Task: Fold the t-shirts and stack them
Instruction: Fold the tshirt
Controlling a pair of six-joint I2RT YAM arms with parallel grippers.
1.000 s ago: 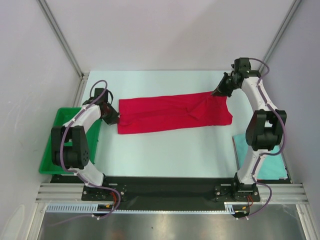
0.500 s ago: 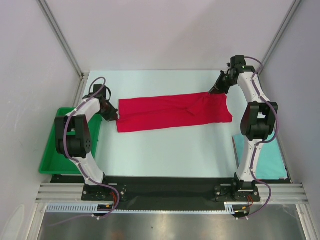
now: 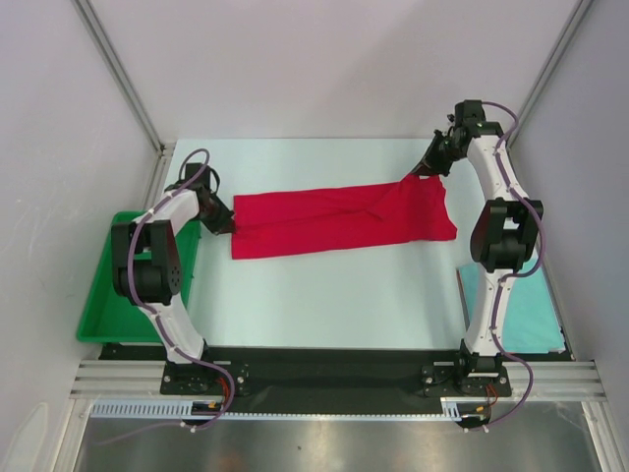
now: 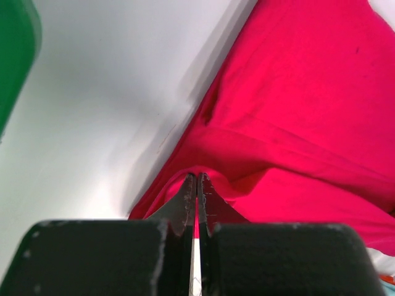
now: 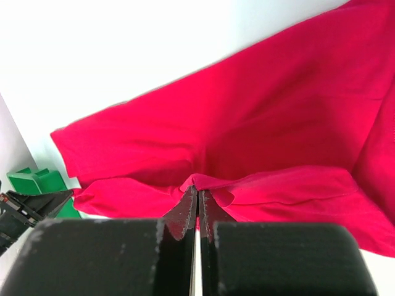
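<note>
Arms reach far, spread wide; left claw [image 3: 228, 225], right claw [image 3: 421, 175] clamped tight.

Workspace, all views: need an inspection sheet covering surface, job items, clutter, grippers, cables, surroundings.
Surface: white table, bare apart from the shirts.
Job's things: red t-shirt spread as a long band across the middle; teal t-shirt folded flat at the near right, partly behind the right arm.
Clutter: green tray beside the table's left edge, partly hidden by the left arm.
Grippers: left gripper fingers shut on the red t-shirt's left end; right gripper fingers shut on its far right corner.
Cables: purple cables looped along both arms, off the cloth.
Surroundings: white walls, metal frame posts; nothing else seen.
</note>
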